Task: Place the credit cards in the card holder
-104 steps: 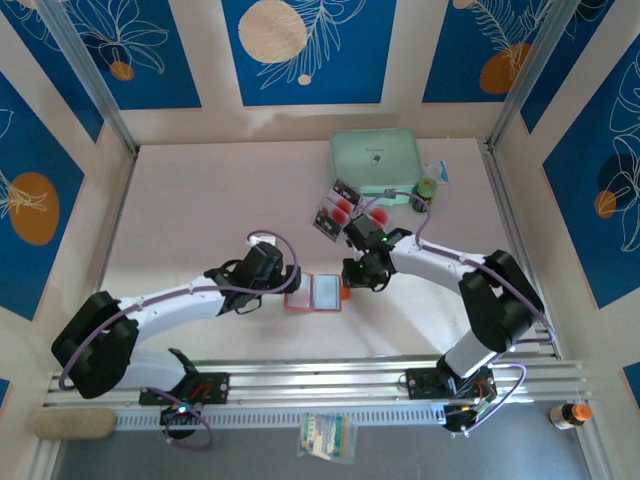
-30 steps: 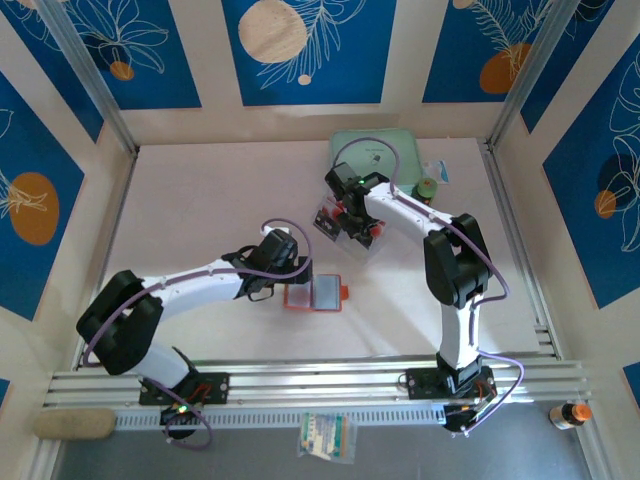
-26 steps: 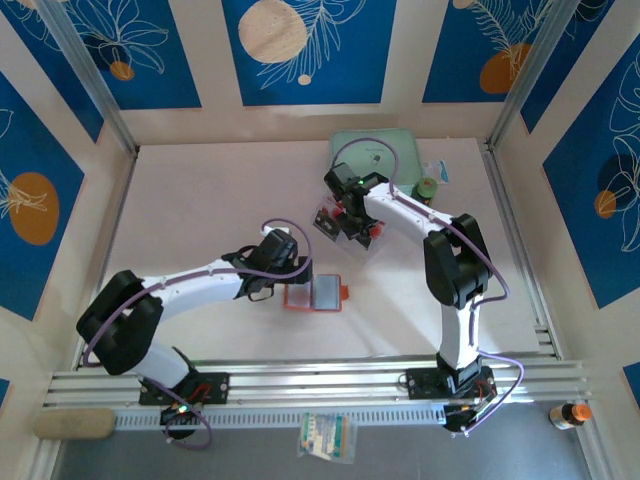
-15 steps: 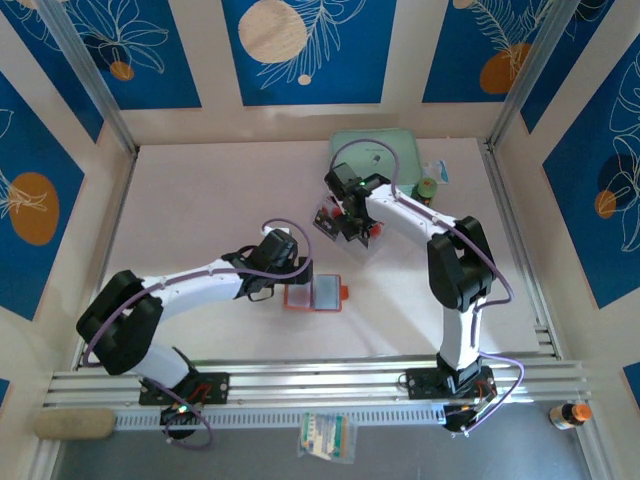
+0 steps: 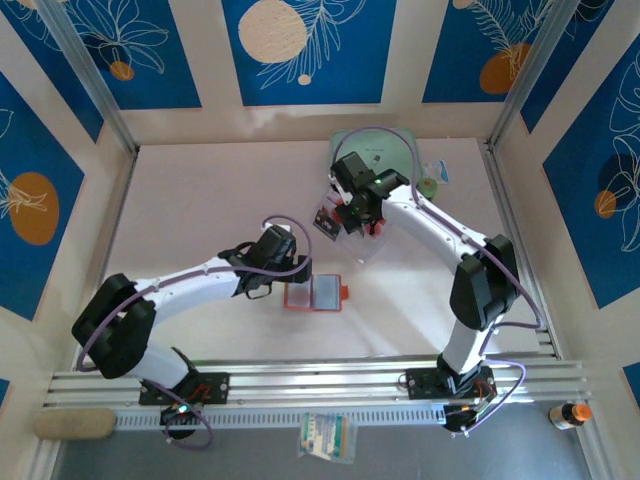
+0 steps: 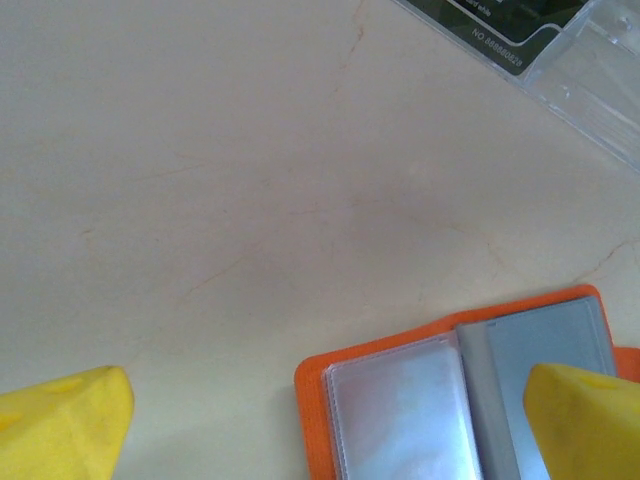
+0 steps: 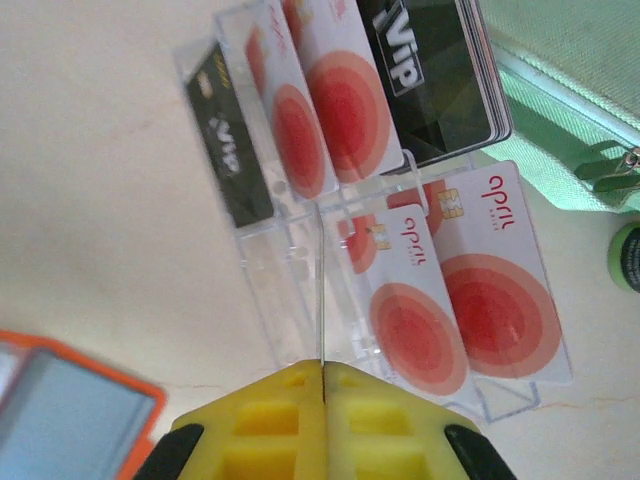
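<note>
Over at the tray [image 7: 285,300], my right gripper [image 7: 323,375] is pinched tight on a card [image 7: 322,290]. The wrist view gets it dead edge-on, just a thin line sticking up between the yellow fingers [image 7: 270,420], so no clue which face it has. From the top view my own wrist covers that grip, about half the tray and the near edge of the mint case [image 5: 390,148] behind it. The other cards [image 7: 500,290] sit in the tray's slots: red-dot ones overlapping, and a black one cut off by the top of the view. A little green jar [image 5: 428,187] right of the tray is too small to read.

My left gripper [image 6: 322,420] is spread wide, holding nothing, low over the holder [image 5: 316,294]. The holder lies open and flat on the counter [image 5: 200,200], nearer my bases than the tray and apart from it. It's got an orange rim with clear and grey sleeves. The left wrist view crops its bottom and one yellow fingertip [image 6: 585,420] covers part of the grey sleeve, so I can't tell if anything's inside.

Counter is pale cream with faint veins. Walls are beige with blue panels [image 5: 305,50] showing white leaf drawings and orange circles. An aluminium rail [image 5: 320,380] runs along the near edge, with a small packet [image 5: 325,437] and a bottle [image 5: 570,412] beyond it.
</note>
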{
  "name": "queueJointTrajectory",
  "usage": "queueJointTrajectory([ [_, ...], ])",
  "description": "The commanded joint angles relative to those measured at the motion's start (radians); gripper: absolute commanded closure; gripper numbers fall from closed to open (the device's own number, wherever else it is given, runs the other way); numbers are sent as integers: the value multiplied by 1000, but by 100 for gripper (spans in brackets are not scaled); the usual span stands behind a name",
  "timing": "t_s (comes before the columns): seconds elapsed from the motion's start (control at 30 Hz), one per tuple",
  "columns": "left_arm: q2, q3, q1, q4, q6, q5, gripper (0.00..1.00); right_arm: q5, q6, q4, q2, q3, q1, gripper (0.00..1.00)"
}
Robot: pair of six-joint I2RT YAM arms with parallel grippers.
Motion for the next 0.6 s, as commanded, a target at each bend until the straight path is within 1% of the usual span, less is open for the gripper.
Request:
queueJointTrajectory([
  [0.0, -12, 45, 11, -69, 60, -3, 0, -133, 111, 31, -110, -42, 5, 100],
  [0.17, -15, 60, 11, -123, 112, -28, 0, -370, 323, 238, -260, -240, -9, 100],
  [0.23, -17, 57, 11, -134, 125, -29, 0, -453, 427, 363, -319, -360, -12, 100],
  [0.33, -20, 40, 9, -136, 129, -32, 0, -540, 571, 548, -385, -535, -13, 100],
  [0.43, -20, 14, 7, -123, 126, -28, 0, -569, 688, 725, -431, -692, -8, 100],
  [0.57, -7, -13, 5, -111, 126, -23, 0, -559, 779, 868, -466, -837, 6, 100],
])
